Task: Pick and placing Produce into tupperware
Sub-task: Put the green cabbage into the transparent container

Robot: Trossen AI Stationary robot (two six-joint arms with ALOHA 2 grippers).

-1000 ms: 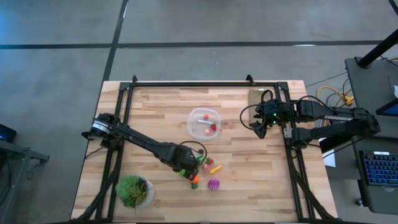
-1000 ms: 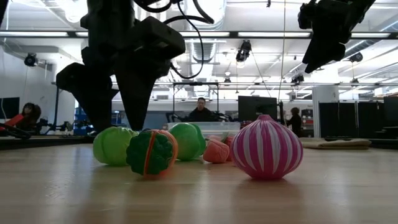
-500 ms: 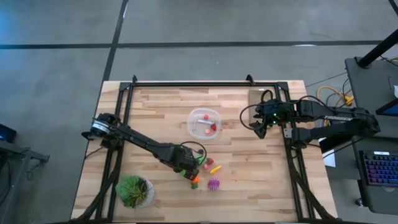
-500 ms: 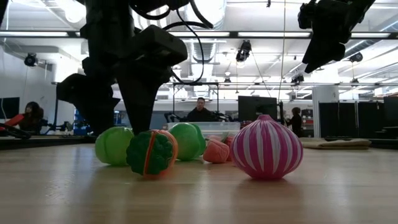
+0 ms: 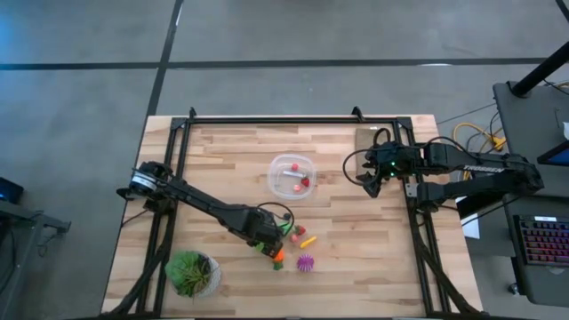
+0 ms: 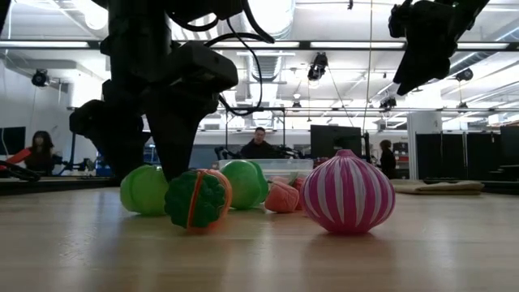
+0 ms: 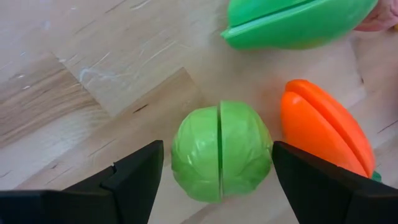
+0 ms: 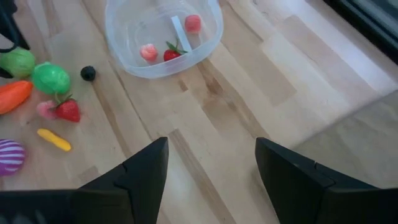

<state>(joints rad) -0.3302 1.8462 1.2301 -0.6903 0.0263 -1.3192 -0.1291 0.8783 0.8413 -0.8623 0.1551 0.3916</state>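
My left gripper point(image 7: 217, 163) is open and low over the produce cluster point(image 5: 286, 244) at the table's near middle. Its fingers stand on either side of a light green ball point(image 7: 221, 152) that rests on the wood, with an orange piece point(image 7: 323, 134) and a darker green piece point(image 7: 292, 22) beside it. In the low view the same ball point(image 6: 144, 190) sits between the dark fingers. The clear round tupperware point(image 5: 292, 175) stands mid-table and holds red and pink pieces point(image 8: 171, 53). My right gripper point(image 5: 366, 182) waits open, raised to the tupperware's right. My left gripper comes from above with one finger point(image 7: 134, 177) on each side of the light green ball's widest part point(image 7: 180, 155). The ball rests on the table. Whether either finger touches it, I cannot tell.
A purple striped spiky piece point(image 6: 347, 193), a dark green piece with an orange band point(image 6: 199, 199), a yellow piece point(image 5: 308, 241) and a strawberry point(image 8: 68, 110) lie around the cluster. A potted plant point(image 5: 191, 273) stands at the near left. A brown board point(image 5: 366, 142) lies at the far right.
My left gripper has come down a little over the light green ball, so its fingers now reach lower on either side of it. The produce and my right arm have kept still.
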